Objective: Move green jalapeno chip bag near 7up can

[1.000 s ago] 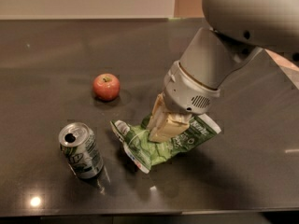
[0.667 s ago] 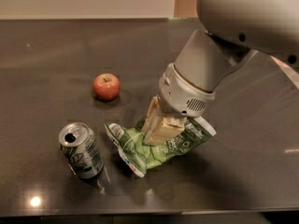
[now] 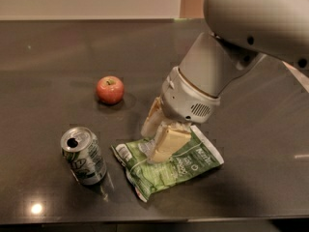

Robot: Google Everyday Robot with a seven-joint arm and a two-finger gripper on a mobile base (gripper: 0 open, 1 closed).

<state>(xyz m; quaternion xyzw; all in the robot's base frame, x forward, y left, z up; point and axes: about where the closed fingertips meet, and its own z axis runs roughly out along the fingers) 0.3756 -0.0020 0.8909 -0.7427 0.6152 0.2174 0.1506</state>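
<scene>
Your claw (image 3: 151, 146) has released the chip bag (image 3: 189, 166) on the bench (image 3: 48, 57), just beside the can (image 3: 84, 156); placement looks nearly done, so next lift clear.

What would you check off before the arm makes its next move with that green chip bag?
1. Gripper is open above the chip bag and not pinching it: ok.
2. Bag is close beside the can, with a narrow gap between them: ok.
3. Can is standing, not touched by the bag: ok.
4. Apple is farther back, out of the way: ok.
5. Bag rests fully flat on the table: cannot tell.
</scene>
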